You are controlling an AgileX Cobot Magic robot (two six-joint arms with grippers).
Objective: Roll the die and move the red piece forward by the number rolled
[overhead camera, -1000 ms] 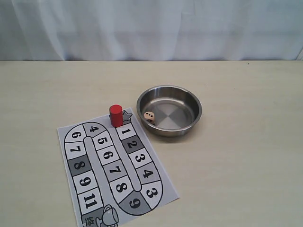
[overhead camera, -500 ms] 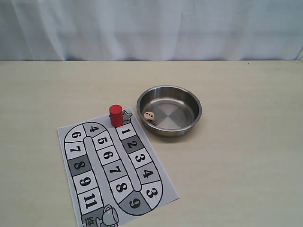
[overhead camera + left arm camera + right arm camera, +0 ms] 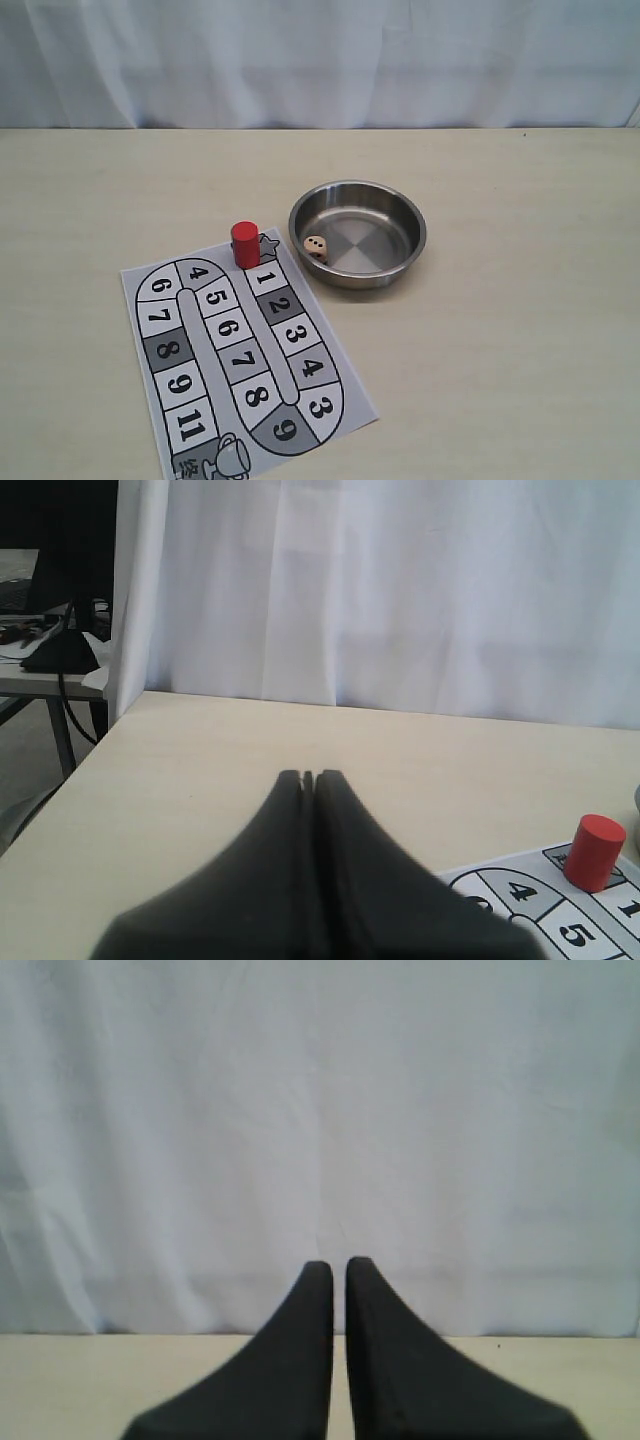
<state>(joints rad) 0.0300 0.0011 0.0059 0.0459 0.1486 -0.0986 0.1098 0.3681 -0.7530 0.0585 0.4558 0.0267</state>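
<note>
The die [image 3: 316,247] lies inside the steel bowl [image 3: 400,205], against the wall nearest the red piece [image 3: 245,244]; the bowl is apparently there to stop a roll scattering across the bench [image 3: 500,380]. The red piece stands upright on the star square at the head of the paper game board [image 3: 300,400], beside square 1, seemingly the start. Neither arm reaches the play area: the left gripper [image 3: 308,776] has its jaws pressed together, and the right gripper [image 3: 338,1265] is likewise closed, both empty. Squares read 1, 2, 3, 4, 3, 9, then 8 down to 4, then 6 to 9 and 11, ending at a trophy. The die's upper face shows three pips, and no brand shows
</note>
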